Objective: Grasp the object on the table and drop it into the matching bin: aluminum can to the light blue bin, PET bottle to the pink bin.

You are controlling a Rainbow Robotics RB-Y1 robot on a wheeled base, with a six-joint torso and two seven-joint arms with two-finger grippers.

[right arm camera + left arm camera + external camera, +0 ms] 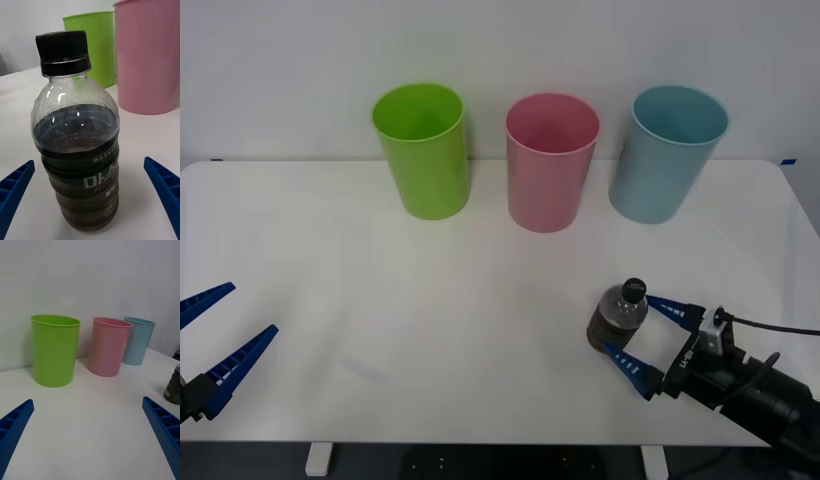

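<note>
A small PET bottle (618, 317) with dark brown contents and a black cap stands upright on the white table (480, 330) at the front right. My right gripper (645, 335) is open, its blue fingers on either side of the bottle without touching it; up close the bottle (77, 150) stands between the two fingers. The pink bin (551, 162) stands at the back centre, the light blue bin (667, 152) to its right. My left gripper (220, 335) waits open at the front left, near the table edge.
A lime green bin (423, 150) stands left of the pink one in the back row. The left wrist view shows the lime green bin (54, 349), pink bin (110, 346), light blue bin (137, 340) and the bottle (173, 386). A wall rises behind the table.
</note>
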